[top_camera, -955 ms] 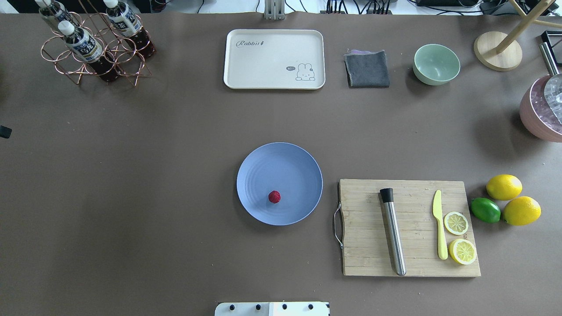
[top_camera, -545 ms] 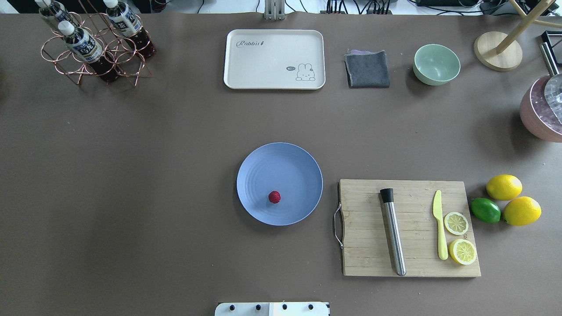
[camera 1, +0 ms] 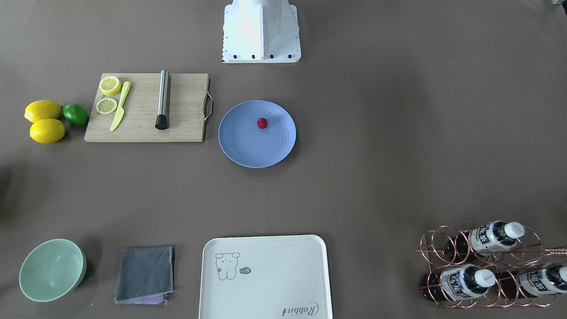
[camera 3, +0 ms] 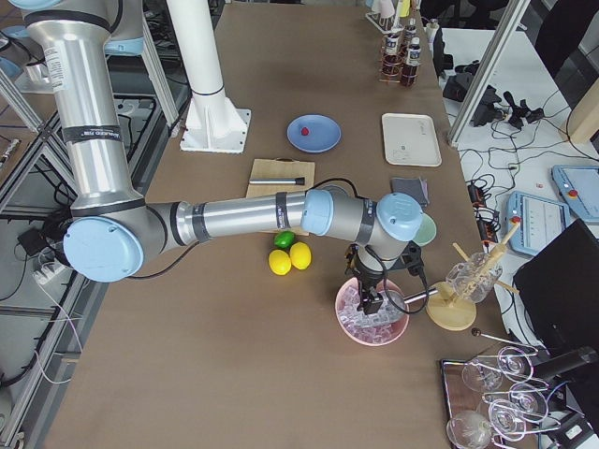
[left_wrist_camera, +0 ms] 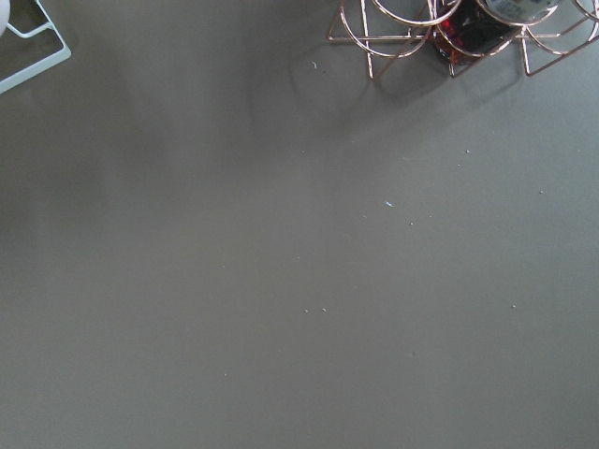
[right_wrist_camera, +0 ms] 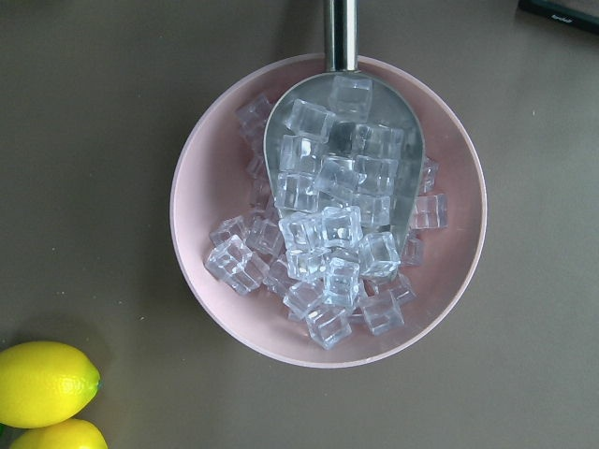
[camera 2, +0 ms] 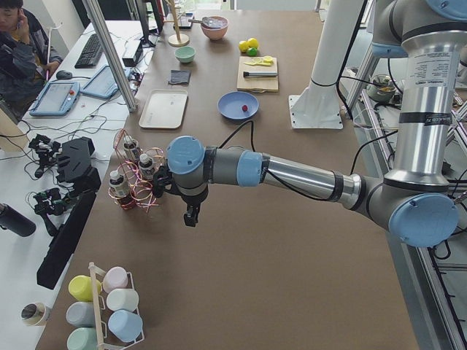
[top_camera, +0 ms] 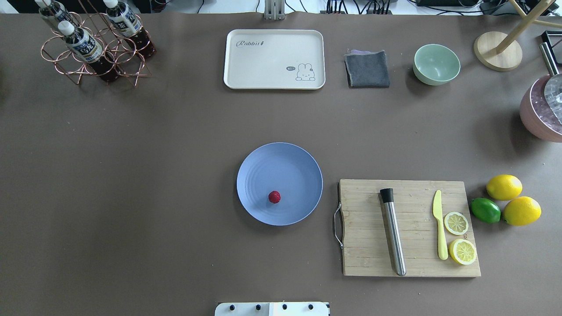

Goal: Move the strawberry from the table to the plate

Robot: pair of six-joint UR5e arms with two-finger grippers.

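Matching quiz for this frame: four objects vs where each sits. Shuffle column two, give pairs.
1. small dark-red strawberry
2. steel cylindrical rod with black cap
3. green lime
4. shiny metal scoop

A. in the pink bowl of ice cubes
B. on the round blue plate
C. on the wooden cutting board
D. beside two yellow lemons

Pairs: 1-B, 2-C, 3-D, 4-A

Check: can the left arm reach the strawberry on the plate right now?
Probably yes. The strawberry sits uncovered on the plate, nothing beside it. The left gripper hangs near the bottle rack, with only bare table between them.
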